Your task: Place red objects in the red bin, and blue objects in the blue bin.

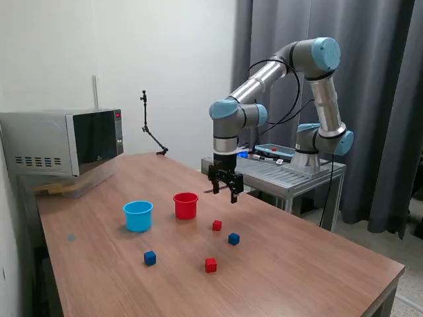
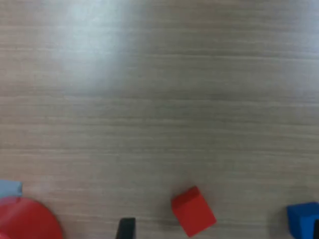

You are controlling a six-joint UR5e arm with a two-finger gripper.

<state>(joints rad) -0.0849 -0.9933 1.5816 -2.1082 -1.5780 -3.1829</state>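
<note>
Claw point(image 1: 225, 187) hangs above the table point(image 1: 317, 264), fingers pointing down, nothing between them. Jaws look parted, though how wide can't be read from the exterior view; the wrist view shows two dark fingertips at the frame edges. It sits off the wood, just to the exterior view's right of the red cup point(image 1: 186, 205) and farther back than the cubes. My read: a hover height for looking down before picking, since all four cubes are on the table and neither cup visibly has anything in it.

Closest work piece is the far red cube point(image 1: 217, 225), small, bright red, sharp edges, sitting flat; the wrist view has it rotated off the wood grain point(image 2: 193, 210). Just beside it, nearer and to the right, is a dark blue cube point(image 1: 233, 238), same size, clipped at the wrist frame's edge point(image 2: 302, 219). Second red cube point(image 1: 210, 265) lies nearer the front edge. Second blue cube point(image 1: 150, 257) sits to its left, well apart.

Red cup is round, tapered, rolled rim, upright, only partly in the wrist view point(image 2: 27, 219). Light blue cup point(image 1: 138, 216) stands just left of it, slightly wider, also upright, mouth open. Both are close to the cubes, so carries should be short.
</note>
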